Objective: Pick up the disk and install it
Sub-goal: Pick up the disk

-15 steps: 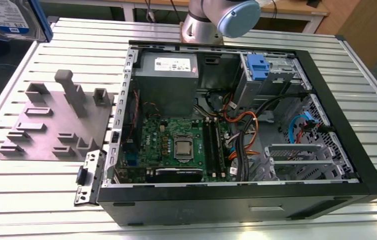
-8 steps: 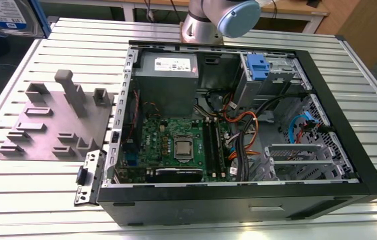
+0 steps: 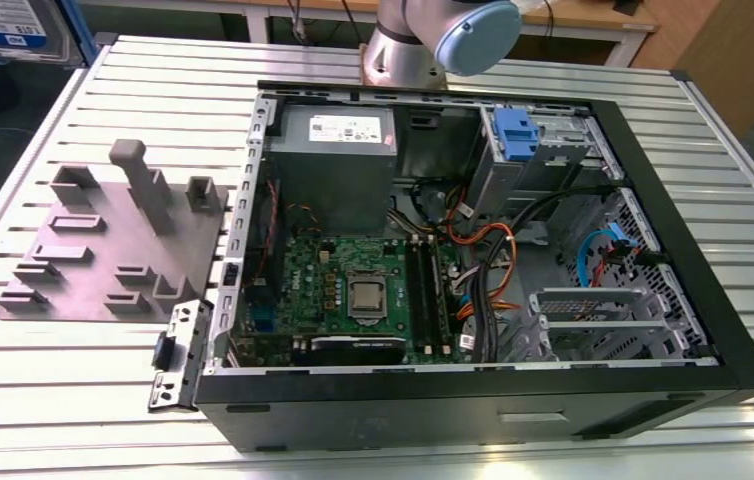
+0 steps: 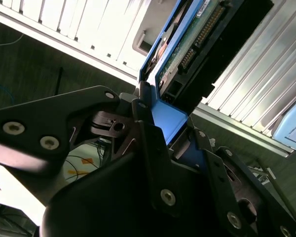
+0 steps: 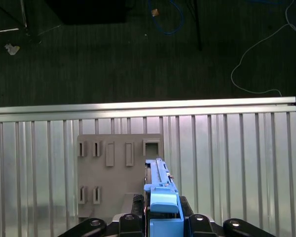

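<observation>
One disk [image 5: 162, 197] hangs over the slatted metal table [image 5: 237, 163].

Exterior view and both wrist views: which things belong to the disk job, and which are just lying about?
Job: the disk, clamped in the gripper; open computer case, probably its destination.
Lying about: grey fixture plate on the slatted table; power supply and blue latch inside the case.

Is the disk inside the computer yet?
Not yet. Picking up looks done: the black gripper is shut on the flat silver disk with blue plastic rails, holding it in the air. Left to do: fitting it into the open black computer case.
</observation>
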`<state>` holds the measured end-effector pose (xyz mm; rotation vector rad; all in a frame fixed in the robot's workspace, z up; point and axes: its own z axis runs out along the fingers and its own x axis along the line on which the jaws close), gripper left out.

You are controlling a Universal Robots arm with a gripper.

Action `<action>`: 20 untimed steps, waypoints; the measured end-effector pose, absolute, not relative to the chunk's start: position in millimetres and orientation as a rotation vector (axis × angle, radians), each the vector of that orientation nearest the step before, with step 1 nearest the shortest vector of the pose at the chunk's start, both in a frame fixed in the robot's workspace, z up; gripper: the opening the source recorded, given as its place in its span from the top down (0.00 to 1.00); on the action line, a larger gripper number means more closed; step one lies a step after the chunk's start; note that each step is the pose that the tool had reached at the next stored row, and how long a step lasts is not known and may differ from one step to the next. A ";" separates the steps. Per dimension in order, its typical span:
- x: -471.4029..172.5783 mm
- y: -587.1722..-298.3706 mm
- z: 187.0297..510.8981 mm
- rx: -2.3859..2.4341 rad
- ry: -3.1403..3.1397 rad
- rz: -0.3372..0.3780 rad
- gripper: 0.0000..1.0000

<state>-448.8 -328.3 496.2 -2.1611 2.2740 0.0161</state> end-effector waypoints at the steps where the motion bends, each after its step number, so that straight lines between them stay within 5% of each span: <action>1: -448.7 -329.1 496.2 -2.161 2.274 0.016 0.64; 20: -442.2 -334.3 496.3 -2.161 2.274 0.016 0.64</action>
